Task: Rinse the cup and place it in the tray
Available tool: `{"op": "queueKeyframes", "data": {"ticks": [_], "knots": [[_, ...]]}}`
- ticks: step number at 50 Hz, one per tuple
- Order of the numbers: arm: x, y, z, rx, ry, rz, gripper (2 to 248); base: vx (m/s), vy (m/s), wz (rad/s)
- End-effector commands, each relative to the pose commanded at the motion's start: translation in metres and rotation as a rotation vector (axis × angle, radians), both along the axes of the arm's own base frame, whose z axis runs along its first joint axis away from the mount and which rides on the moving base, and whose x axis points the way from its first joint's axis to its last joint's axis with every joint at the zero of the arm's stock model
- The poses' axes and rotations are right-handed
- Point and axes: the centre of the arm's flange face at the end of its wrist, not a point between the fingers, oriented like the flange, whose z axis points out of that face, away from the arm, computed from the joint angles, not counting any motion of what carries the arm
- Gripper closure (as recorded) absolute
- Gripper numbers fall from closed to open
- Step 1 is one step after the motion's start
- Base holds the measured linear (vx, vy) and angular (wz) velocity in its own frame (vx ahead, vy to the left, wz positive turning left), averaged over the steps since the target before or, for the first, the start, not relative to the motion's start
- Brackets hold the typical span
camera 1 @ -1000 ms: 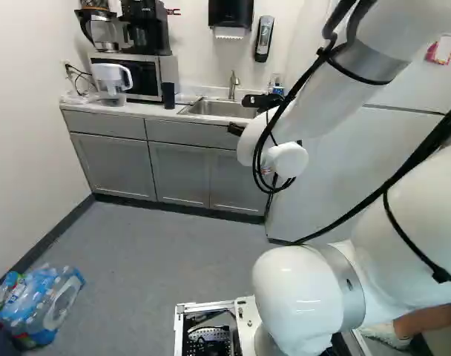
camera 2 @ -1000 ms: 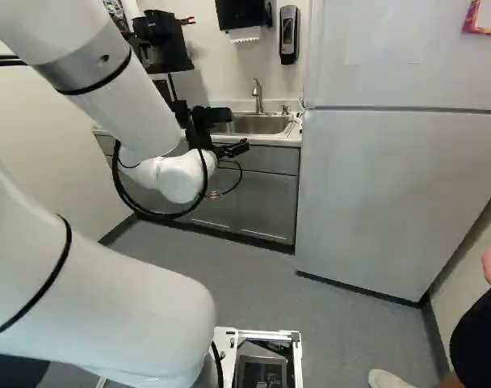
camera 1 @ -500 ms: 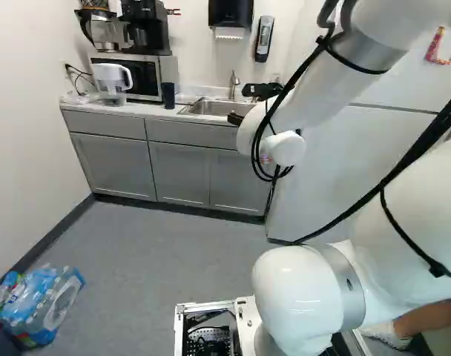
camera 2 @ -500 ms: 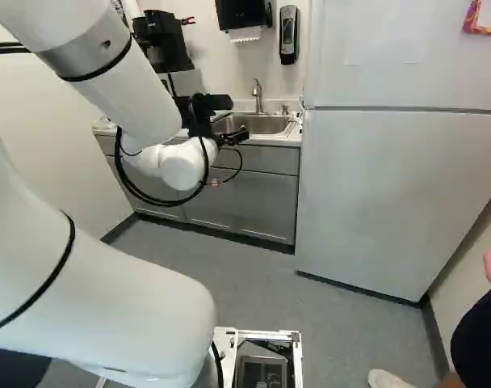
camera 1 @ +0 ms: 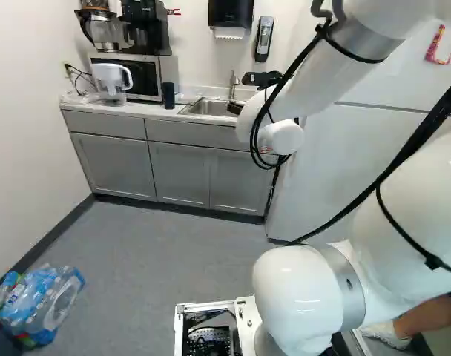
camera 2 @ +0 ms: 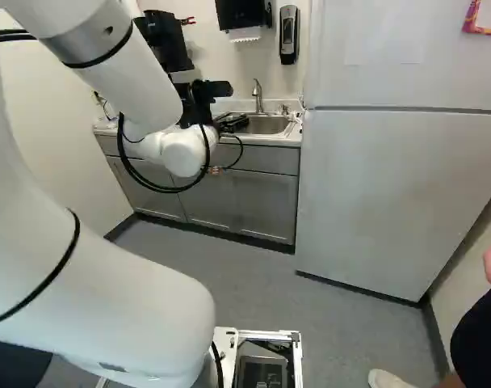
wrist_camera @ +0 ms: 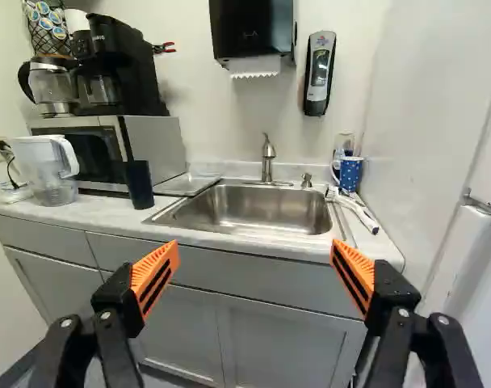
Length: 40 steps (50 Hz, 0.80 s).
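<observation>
The pincer (wrist_camera: pixel 255 253) is released, its orange pads wide apart with nothing between them, and it points at the front of the counter (wrist_camera: pixel 108 213) and the sink (wrist_camera: pixel 270 212). The task looks to be at its opening step, the reach for the cup. Ahead, the faucet (wrist_camera: pixel 267 166) stands behind the basin. On the microwave side of the sink lies a shallow clear dish, probably the tray (wrist_camera: pixel 186 184), and just beside it a dark cup (wrist_camera: pixel 138 184) stands upright on the counter. Past the basin's other end is a blue mug (wrist_camera: pixel 351 174); which one is meant I cannot tell, though the dark one seems likelier. The next move calls for lining up with the cup and closing squarely around it, without tipping it or knocking the tray.
</observation>
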Motion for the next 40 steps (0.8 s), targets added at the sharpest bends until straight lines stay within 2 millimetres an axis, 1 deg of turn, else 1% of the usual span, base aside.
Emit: {"op": "queueKeyframes", "data": {"ticks": [40], "knots": [[0.034, 0.000, 0.038, 0.000, -0.021, 0.001, 3, 0.000, 0.000, 0.000]]}}
